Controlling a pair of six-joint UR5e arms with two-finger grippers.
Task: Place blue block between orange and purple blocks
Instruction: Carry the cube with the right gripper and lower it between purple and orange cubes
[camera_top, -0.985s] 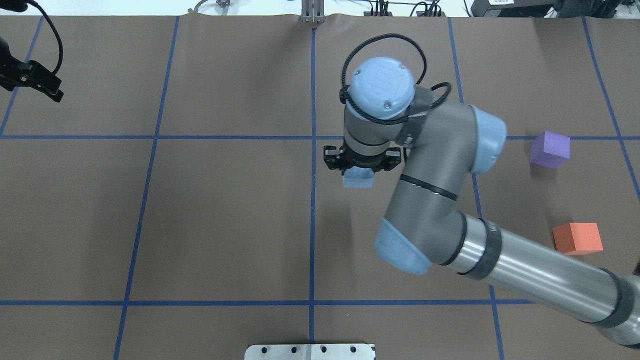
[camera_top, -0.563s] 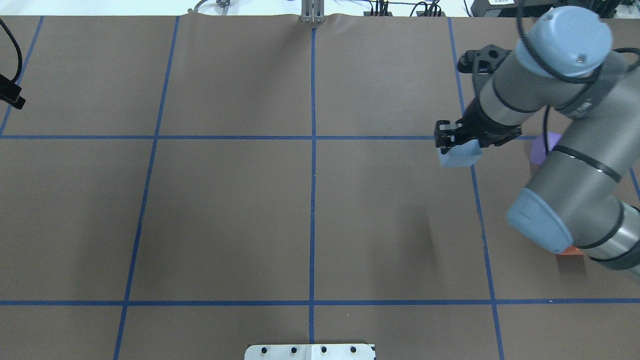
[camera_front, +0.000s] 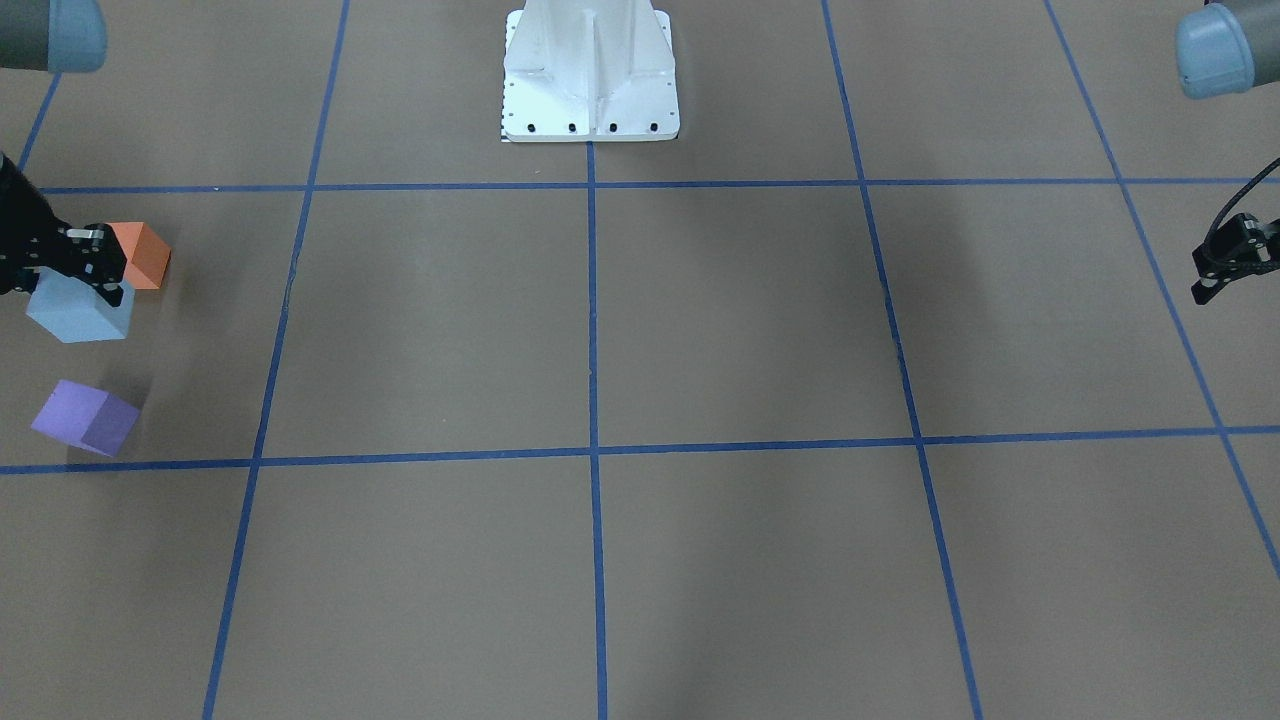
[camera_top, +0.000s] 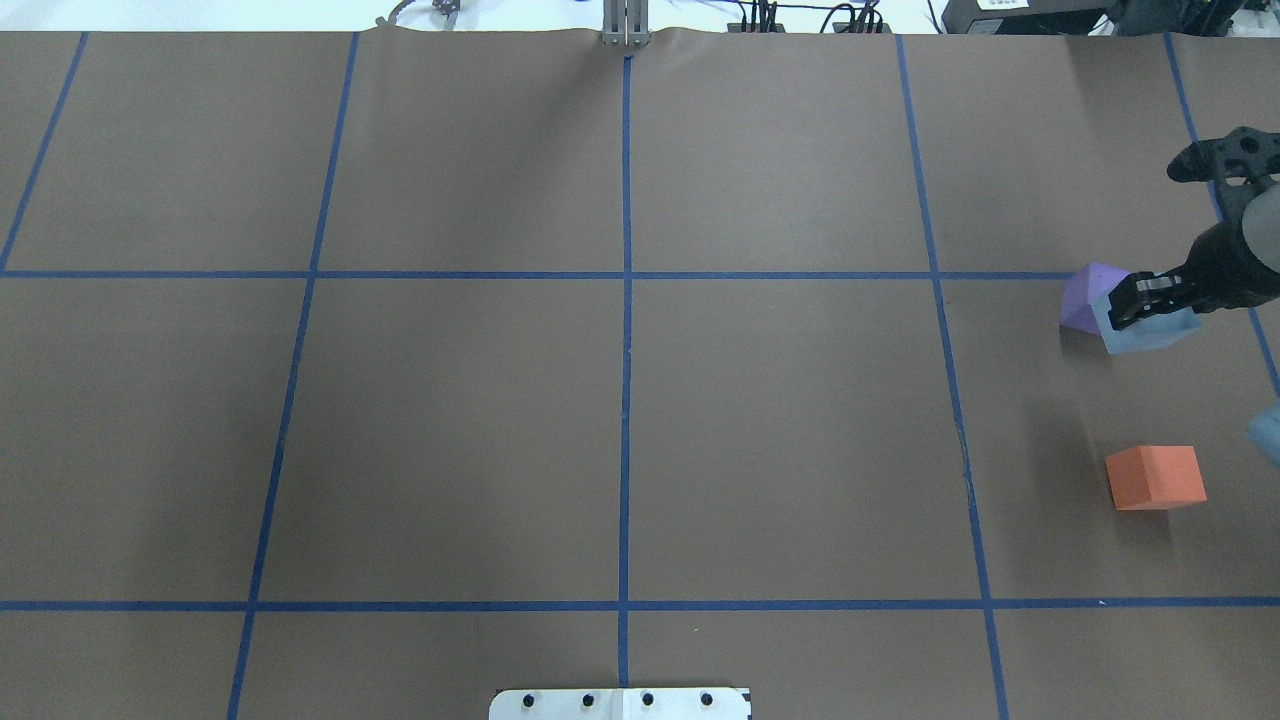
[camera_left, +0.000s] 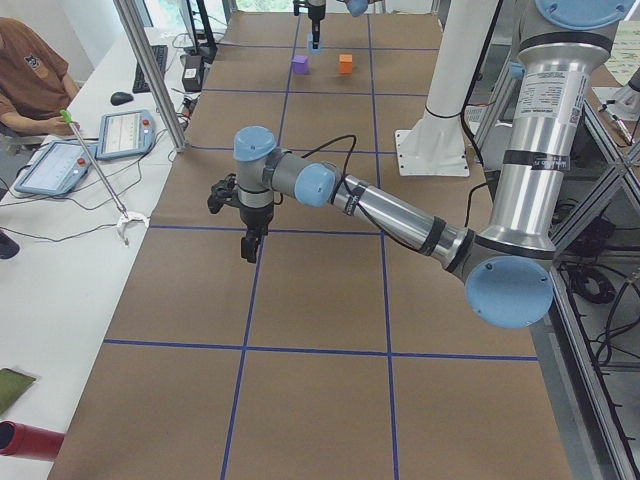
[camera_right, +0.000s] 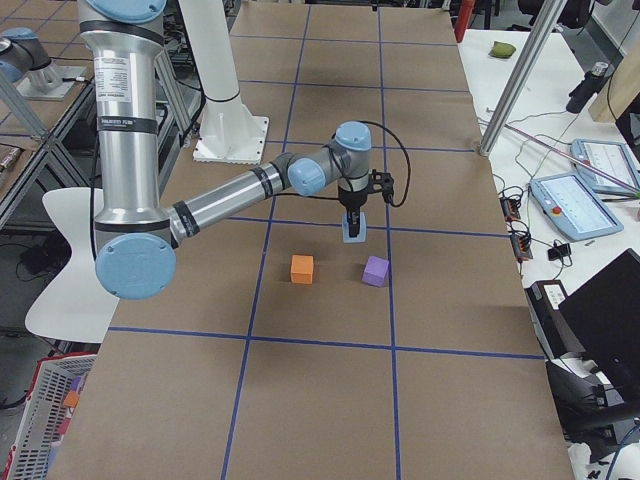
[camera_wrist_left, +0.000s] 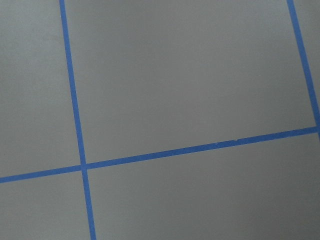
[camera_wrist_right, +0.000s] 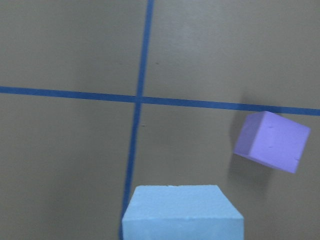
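My right gripper (camera_top: 1150, 303) is shut on the light blue block (camera_top: 1147, 331) and holds it above the table at the far right. In the overhead view the blue block overlaps the purple block (camera_top: 1084, 298); the orange block (camera_top: 1155, 477) lies nearer me. The front view shows the right gripper (camera_front: 78, 268) and the blue block (camera_front: 78, 310) between the orange block (camera_front: 142, 256) and the purple block (camera_front: 85, 417). The right wrist view shows the blue block (camera_wrist_right: 182, 214) with the purple block (camera_wrist_right: 272, 141) beyond it. My left gripper (camera_front: 1212, 278) hovers empty at the table's other side, its fingers wide open.
Blue tape lines (camera_top: 626, 300) divide the brown table into a grid. The white robot base plate (camera_front: 590, 70) stands at my edge. An operator (camera_left: 30, 70) sits beside a side bench holding tablets (camera_left: 130, 130).
My right arm has swung from the table's middle to the far right with the blue block, stopping by the purple block. My left gripper has left the overhead view.
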